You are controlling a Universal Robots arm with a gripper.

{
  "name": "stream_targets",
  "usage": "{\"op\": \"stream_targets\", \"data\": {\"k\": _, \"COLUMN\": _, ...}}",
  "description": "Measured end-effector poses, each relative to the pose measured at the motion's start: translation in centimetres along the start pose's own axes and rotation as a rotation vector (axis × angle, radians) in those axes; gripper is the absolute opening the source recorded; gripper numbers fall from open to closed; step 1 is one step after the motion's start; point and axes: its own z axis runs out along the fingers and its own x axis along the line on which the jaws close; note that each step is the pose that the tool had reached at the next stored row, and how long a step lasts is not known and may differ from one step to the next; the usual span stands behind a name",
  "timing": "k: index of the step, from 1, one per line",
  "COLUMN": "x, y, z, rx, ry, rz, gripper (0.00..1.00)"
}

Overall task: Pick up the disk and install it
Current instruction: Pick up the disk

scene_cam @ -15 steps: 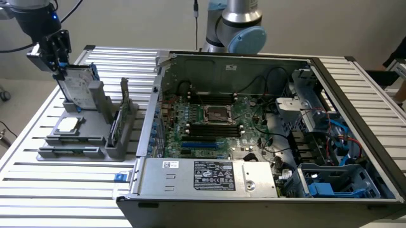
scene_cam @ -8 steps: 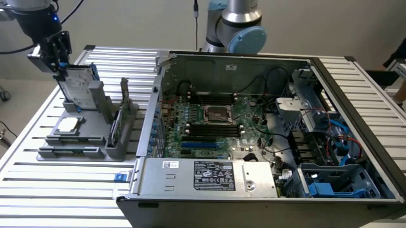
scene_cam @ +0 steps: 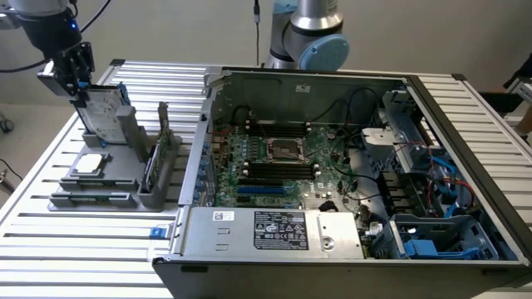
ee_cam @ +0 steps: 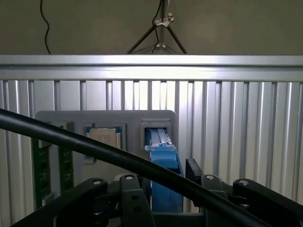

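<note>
Built from a smooth silver-grey metal arm tube [scene_cam: 314,12], capped at one joint with a round pale-blue plastic cover [scene_cam: 326,51]. Black all over at the boxy wrist housing [scene_cam: 50,31] (lit by one small blue light [scene_cam: 73,26]). Ends in a black metal tool [scene_cam: 76,78], made of flat jointed links [ee_cam: 90,198] pinned with round silver screw heads [ee_cam: 97,182]. Trailed by a thick black rubber cable [ee_cam: 94,151].

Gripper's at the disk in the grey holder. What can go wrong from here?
The silver-grey hard drive in its blue plastic carrier stands upright in the grey plastic holder; a tilted lift may jam it or drag the holder. The black cable crossing by the gripper might snag.
</note>
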Motion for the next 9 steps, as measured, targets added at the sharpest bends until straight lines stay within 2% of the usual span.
{"op": "stream_targets", "data": {"k": 6, "x": -0.01, "y": 0.00, "z": 0.06, "rx": 0.0002, "ry": 0.0003, "rz": -0.001, "gripper": 0.48}}
{"op": "stream_targets", "data": {"k": 9, "x": -0.01, "y": -0.01, "z": 0.17, "rx": 0.0003, "ry": 0.0030, "rz": -0.001, "gripper": 0.48}}
